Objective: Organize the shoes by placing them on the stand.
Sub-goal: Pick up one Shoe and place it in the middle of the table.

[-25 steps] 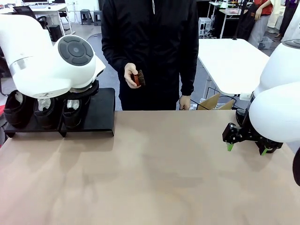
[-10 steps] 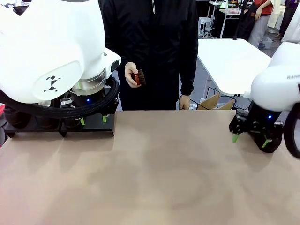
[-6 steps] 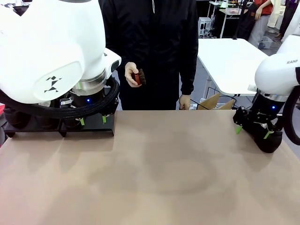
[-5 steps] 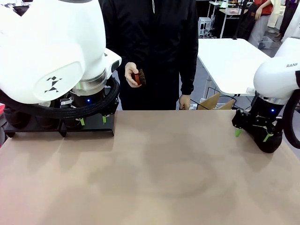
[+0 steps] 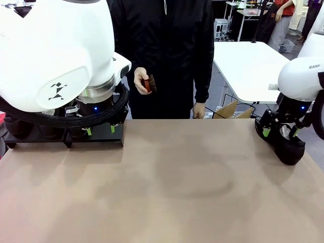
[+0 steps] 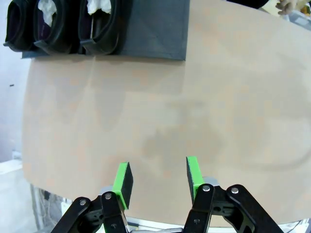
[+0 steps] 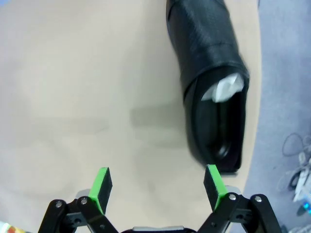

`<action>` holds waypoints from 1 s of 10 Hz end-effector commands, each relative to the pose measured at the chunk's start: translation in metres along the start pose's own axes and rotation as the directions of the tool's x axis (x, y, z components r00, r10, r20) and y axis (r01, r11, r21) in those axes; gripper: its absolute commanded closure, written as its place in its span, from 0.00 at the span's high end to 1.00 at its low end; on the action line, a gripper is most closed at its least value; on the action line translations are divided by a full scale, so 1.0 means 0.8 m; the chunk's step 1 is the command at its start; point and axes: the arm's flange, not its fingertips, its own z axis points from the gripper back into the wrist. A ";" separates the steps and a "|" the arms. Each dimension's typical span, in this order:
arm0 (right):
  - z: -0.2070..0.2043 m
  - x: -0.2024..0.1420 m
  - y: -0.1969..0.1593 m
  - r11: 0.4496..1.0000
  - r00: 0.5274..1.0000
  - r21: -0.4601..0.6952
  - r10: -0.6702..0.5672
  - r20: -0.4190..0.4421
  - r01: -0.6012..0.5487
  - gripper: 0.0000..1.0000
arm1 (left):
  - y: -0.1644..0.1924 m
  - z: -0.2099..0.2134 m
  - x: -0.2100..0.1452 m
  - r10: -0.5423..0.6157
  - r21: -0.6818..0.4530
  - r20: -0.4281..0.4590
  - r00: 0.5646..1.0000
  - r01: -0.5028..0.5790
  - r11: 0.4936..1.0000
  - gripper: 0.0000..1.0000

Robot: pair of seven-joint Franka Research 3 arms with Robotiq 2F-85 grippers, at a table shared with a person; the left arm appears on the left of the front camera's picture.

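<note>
Three black shoes (image 6: pixel 60 24) stand side by side on the black stand (image 6: pixel 155 34), whose right section is bare. In the front view the stand (image 5: pixel 109 137) sits at the table's far left, largely behind my left arm. My left gripper (image 5: pixel 100 130) hangs just in front of it, open, with nothing between its green pads (image 6: pixel 122 178). Another black shoe (image 5: pixel 290 148) with white paper inside lies at the table's right edge. My right gripper (image 5: pixel 280 132) hovers over it, open. In the right wrist view the shoe (image 7: pixel 211 73) lies ahead, to the right of the right gripper (image 7: pixel 158 187).
A person in black stands at the far side, holding a small brown brush (image 5: pixel 148 84) in one hand, the other hand (image 5: pixel 199 110) at the table edge. A cardboard box (image 5: pixel 232 110) and a white table (image 5: pixel 248 66) stand behind. Bare tabletop (image 5: pixel 172 177) spans the middle.
My right gripper has swung right and back, from beside the shoe to above its opening. The left arm, which earlier drew back from the stand, has held still for the last second.
</note>
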 end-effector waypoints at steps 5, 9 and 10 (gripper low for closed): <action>-0.040 0.051 -0.028 0.982 0.982 0.032 0.188 0.000 -0.188 1.00 | 0.002 0.001 0.001 0.000 0.007 0.004 1.000 0.000 1.000 0.60; -0.071 0.050 -0.039 0.978 0.976 0.069 0.204 -0.075 -0.198 1.00 | 0.002 0.001 0.001 0.000 0.007 0.004 1.000 0.000 1.000 0.60; -0.078 0.046 -0.037 0.976 0.975 0.092 0.204 -0.084 -0.197 1.00 | 0.002 0.001 0.001 0.000 0.007 0.004 1.000 0.000 1.000 0.60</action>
